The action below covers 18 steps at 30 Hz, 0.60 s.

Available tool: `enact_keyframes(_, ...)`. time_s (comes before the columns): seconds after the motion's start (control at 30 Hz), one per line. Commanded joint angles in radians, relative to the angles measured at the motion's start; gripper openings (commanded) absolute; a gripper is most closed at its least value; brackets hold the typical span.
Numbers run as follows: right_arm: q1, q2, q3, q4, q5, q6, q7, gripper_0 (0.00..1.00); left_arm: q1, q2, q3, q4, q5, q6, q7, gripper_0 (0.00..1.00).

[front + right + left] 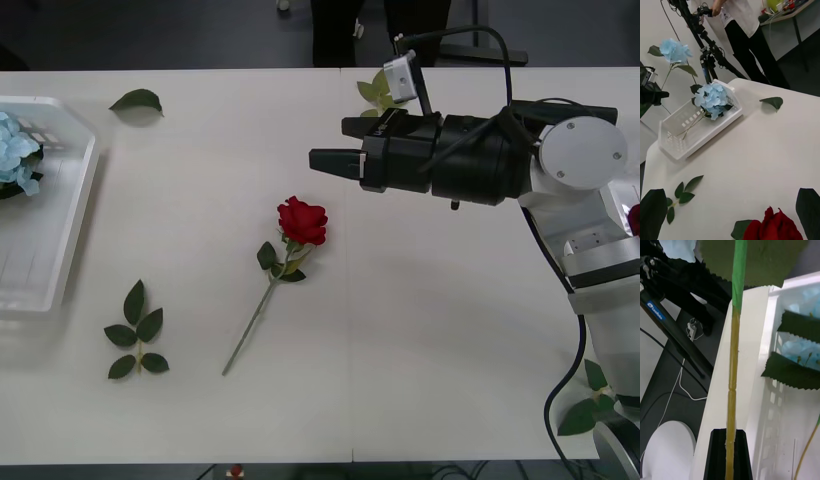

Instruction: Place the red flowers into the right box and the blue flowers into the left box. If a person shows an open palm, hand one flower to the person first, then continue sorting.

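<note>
Your right gripper (325,145) hovers level, fingers apart, red rose (301,221) just below its tips. Left gripper (730,450) clamps a flower stem (733,367); its bloom is still attached.

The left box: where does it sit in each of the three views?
Front view: the left box sits at the table's far left edge, a blue flower in it.
Right wrist view: it lies across the table at middle left, holding the same blue flower.
Left wrist view: its white rim runs close beside the held stem.
Shared landmark: the blue flower inside.
</note>
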Motion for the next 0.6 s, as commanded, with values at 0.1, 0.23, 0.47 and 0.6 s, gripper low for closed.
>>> enact_keyframes(0.1, -0.03, -0.043, 0.0, -0.017, -0.065, 0.003, 0.057, 1.0, -0.003, 0.04, -0.06, 0.062, -0.015, -0.045, 0.003, 0.0)
enact_keyframes(0.23, -0.03, -0.069, 0.0, -0.014, -0.07, 0.032, 0.08, 1.0, -0.003, 0.04, -0.098, 0.097, -0.012, -0.06, 0.02, 0.0)
enact_keyframes(0.47, -0.037, -0.143, -0.002, -0.01, -0.11, 0.071, 0.111, 1.0, -0.002, 0.04, -0.13, 0.115, -0.012, -0.078, 0.029, 0.35)
enact_keyframes(0.6, -0.039, -0.181, -0.003, -0.012, -0.144, 0.101, 0.128, 1.0, -0.002, 0.04, -0.135, 0.114, -0.001, -0.078, 0.028, 0.59)
